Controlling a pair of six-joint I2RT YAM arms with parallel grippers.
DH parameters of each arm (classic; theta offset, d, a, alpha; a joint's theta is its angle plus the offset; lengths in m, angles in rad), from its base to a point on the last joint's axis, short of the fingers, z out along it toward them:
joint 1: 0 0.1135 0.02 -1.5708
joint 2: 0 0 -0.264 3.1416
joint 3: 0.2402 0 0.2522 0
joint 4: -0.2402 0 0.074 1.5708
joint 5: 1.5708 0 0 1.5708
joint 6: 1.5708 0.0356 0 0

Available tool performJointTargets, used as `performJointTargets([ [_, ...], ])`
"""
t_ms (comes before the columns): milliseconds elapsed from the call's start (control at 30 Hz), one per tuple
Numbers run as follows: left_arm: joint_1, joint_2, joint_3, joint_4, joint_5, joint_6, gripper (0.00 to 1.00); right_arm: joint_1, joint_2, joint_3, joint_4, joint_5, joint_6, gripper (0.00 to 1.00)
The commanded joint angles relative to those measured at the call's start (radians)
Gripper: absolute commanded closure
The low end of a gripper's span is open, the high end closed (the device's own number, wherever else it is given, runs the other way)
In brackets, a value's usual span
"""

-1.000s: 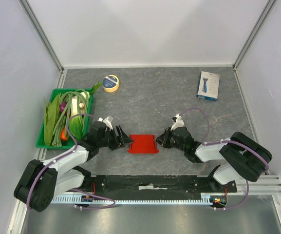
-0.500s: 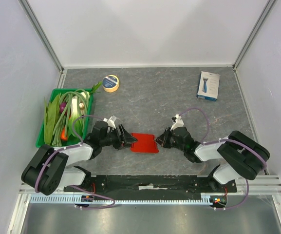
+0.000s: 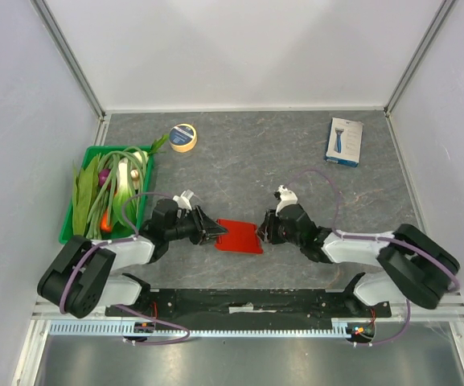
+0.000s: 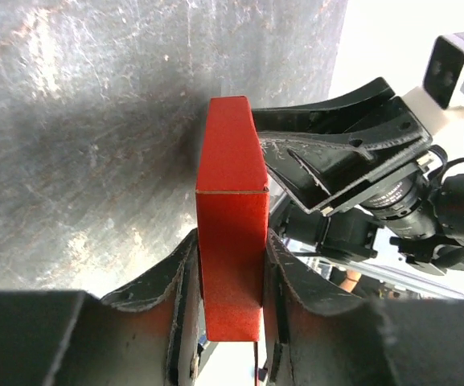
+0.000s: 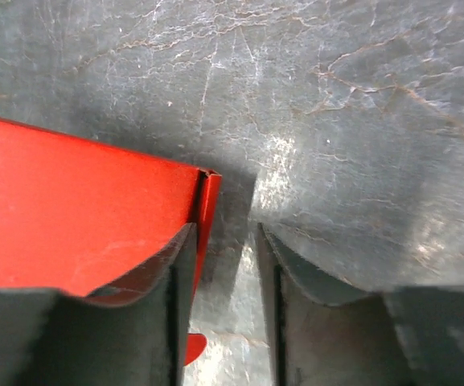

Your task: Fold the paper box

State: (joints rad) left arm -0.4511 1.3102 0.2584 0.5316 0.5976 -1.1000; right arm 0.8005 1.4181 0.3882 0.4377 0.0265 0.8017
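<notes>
The red paper box (image 3: 238,236) lies on the grey table between my two grippers, slightly tilted. My left gripper (image 3: 208,232) is at its left edge. In the left wrist view the left gripper (image 4: 230,277) is shut on a folded red flap of the box (image 4: 232,201), which stands upright between the fingers. My right gripper (image 3: 263,231) is at the box's right edge. In the right wrist view the right gripper (image 5: 225,277) is open. The box's folded edge (image 5: 206,209) lies against its left finger (image 5: 179,281), and bare table shows in the gap.
A green tray (image 3: 65,233) of vegetables sits at the left. A roll of tape (image 3: 183,137) lies behind it. A white-and-blue retail box (image 3: 344,141) is at the back right. White walls close in the table.
My left gripper has moved right onto the box's left edge and shut on it. The box has shifted and tilted slightly. My right gripper has edged towards the box's right edge.
</notes>
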Motion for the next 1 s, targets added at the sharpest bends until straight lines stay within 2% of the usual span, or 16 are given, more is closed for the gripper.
performJointTargets([
  [0, 0.003, -0.057, 0.001, -0.028, 0.042, -0.084, 0.82, 0.038, -0.152, 0.142, -0.376, 0.087, -0.288, 0.49],
  [33, 0.006, -0.078, 0.001, -0.088, 0.039, -0.095, 0.83, 0.066, -0.203, 0.167, -0.434, 0.089, -0.333, 0.38],
  [100, 0.022, -0.144, -0.001, -0.169, 0.028, -0.147, 0.84, 0.159, -0.240, 0.236, -0.519, 0.102, -0.469, 0.26],
  [167, 0.041, -0.204, -0.008, -0.245, 0.031, -0.237, 0.85, 0.245, -0.254, 0.305, -0.557, 0.165, -0.541, 0.22],
  [200, 0.046, -0.222, -0.011, -0.263, 0.036, -0.263, 0.85, 0.329, -0.252, 0.323, -0.585, 0.221, -0.602, 0.20],
  [333, 0.057, -0.264, 0.042, -0.470, 0.073, -0.314, 0.90, 0.529, -0.240, 0.423, -0.611, 0.393, -0.732, 0.17],
  [400, 0.061, -0.269, 0.067, -0.525, 0.093, -0.327, 0.92, 0.601, -0.217, 0.457, -0.616, 0.406, -0.780, 0.15],
  [567, 0.080, -0.318, 0.030, -0.510, 0.162, -0.471, 0.96, 0.689, -0.087, 0.529, -0.630, 0.501, -0.874, 0.15],
  [867, 0.101, -0.380, -0.027, -0.443, 0.205, -0.583, 0.98, 0.727, -0.048, 0.485, -0.571, 0.688, -0.911, 0.32],
  [967, 0.101, -0.400, -0.033, -0.441, 0.214, -0.595, 0.98, 0.726, -0.038, 0.462, -0.547, 0.785, -0.909, 0.42],
])
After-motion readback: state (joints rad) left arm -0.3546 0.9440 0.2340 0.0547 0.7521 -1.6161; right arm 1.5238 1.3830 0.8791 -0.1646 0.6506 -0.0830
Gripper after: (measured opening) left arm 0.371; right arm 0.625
